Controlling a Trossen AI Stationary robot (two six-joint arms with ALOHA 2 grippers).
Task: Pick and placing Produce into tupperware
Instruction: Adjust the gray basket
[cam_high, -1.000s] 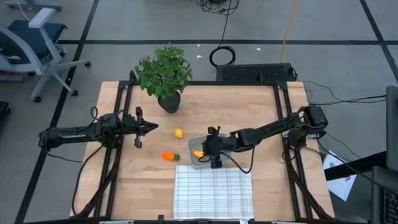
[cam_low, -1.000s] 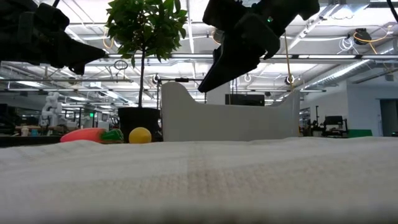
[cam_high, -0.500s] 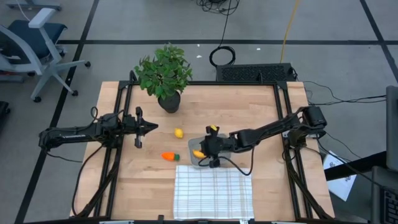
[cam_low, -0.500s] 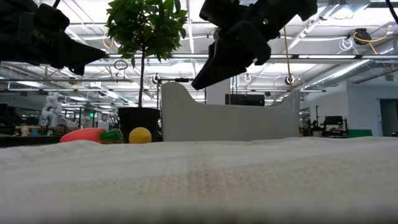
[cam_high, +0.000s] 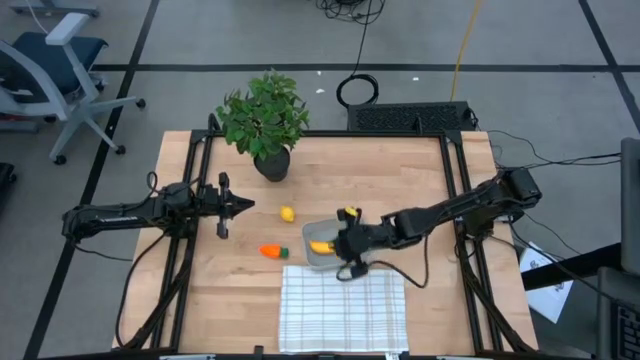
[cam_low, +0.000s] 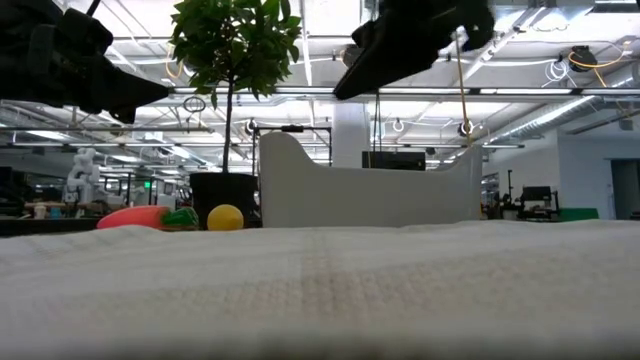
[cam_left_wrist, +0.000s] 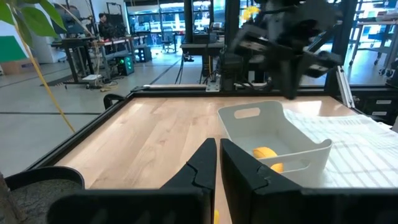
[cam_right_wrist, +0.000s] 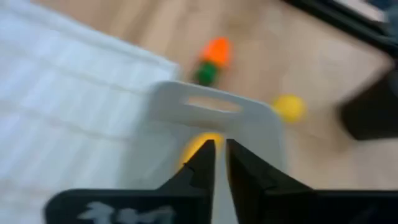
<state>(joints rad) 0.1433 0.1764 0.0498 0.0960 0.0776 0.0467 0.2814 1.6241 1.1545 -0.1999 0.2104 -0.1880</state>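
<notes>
light: bright, even overhead | shadows: soft | blur: right wrist view

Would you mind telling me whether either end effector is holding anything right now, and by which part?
Nothing is held. The right end effector is shut and empty above the tupperware, where the banana lies; the left end effector is shut and empty too.

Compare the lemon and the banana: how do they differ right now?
Place: the banana lies inside the tupperware; the lemon sits on the bare table, apart from it.
Shape: the lemon is small and round; the banana is longer and curved.
Neighbours: the right gripper hangs by the tupperware, just past the banana; nothing is over the lemon.
Both are yellow, and neither is held.
</notes>
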